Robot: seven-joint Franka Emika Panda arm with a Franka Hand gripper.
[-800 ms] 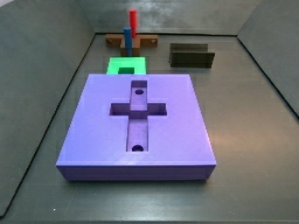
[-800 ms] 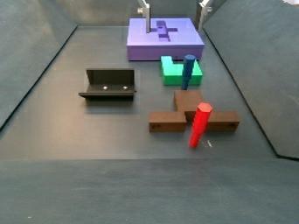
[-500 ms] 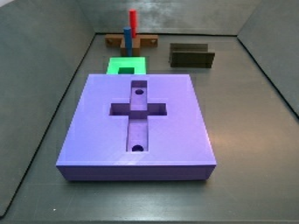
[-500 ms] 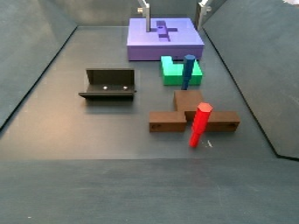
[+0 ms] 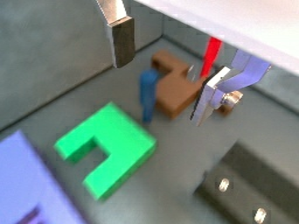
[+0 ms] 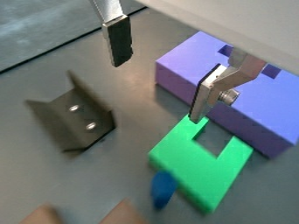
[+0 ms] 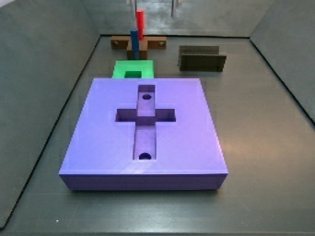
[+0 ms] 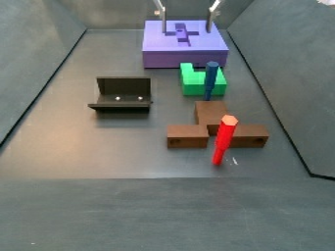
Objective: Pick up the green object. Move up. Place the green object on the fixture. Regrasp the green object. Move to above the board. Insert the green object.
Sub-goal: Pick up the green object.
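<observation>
Side view, near to far: brown stand (image 8: 216,127) with red post (image 8: 224,140) lower right; fixture (image 8: 121,95) left of centre; green object (image 8: 201,77) on floor, just in front of board (image 8: 185,44). End effector (image 8: 187,8) at top edge above board, fingers (image 6: 117,42) apart, nothing between them.

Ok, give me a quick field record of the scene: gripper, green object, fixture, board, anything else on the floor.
gripper: jaws open, empty, high above the floor
green object: on the floor, beside the board, not grasped
fixture: empty
board: cross-shaped recess empty
other: brown stand with red post, separate blue post
</observation>
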